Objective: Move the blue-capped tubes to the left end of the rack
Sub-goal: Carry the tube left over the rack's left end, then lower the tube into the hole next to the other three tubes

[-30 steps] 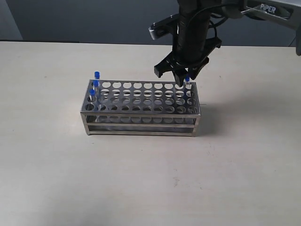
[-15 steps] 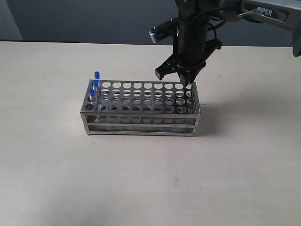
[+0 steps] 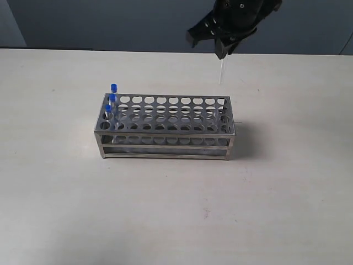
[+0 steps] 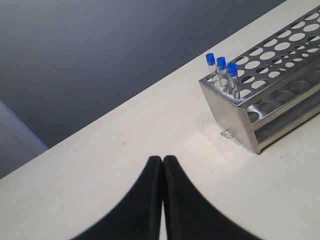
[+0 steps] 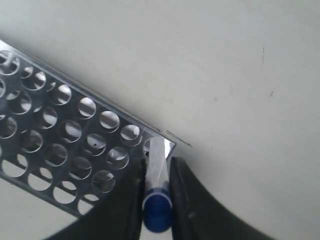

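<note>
My R gripper (image 3: 222,53) hangs at top centre-right of the ext. view, pointing down, w/ wrist & arm cut off by the top edge. Its fingers (image 5: 181,200) are clamped on a blue-capped tube (image 5: 156,172) near the cap end. My L gripper (image 4: 162,167) has both fingers pressed flat together, tip to tip.

Soft, even light leaves the pale worktop (image 3: 165,210) bright against a dark backdrop (image 3: 110,22). The rack (image 3: 165,124) casts a faint shadow on the side beneath the right jaws, its steel glinting mildly. In both wrist views the jaws are blurred black shapes, the blue-capped tube (image 5: 156,185) between the right jaws soft.
</note>
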Robot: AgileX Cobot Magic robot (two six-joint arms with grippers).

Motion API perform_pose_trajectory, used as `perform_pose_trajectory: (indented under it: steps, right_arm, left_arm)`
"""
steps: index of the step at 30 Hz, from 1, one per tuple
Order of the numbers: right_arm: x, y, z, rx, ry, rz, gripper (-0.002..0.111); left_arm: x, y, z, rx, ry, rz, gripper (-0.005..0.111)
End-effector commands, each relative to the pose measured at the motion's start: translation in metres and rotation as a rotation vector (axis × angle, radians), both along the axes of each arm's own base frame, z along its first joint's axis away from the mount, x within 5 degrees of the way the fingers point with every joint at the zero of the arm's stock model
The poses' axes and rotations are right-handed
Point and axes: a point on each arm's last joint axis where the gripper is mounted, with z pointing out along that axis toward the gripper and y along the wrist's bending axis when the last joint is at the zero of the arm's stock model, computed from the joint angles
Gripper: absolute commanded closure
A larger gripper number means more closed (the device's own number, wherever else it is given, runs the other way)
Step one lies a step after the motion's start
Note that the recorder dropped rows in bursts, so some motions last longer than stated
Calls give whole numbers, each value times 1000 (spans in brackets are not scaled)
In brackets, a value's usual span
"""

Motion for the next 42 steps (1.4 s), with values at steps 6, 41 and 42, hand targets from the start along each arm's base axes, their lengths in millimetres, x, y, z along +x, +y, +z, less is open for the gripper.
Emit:
perform_pose_trajectory:
  steps: [6,41,42]
  right_arm:
    - [-38,38,15,131,49,270,108]
    - [-75,175,-77,185,189,604,108]
    - [-76,176,-79,194,200,602,108]
  left_arm:
    - [0,-1,2,-9,-7,-7,106]
    - [0,-1,2,-8,-5,-6,106]
    - [0,-1,2,-8,-5,-6,106]
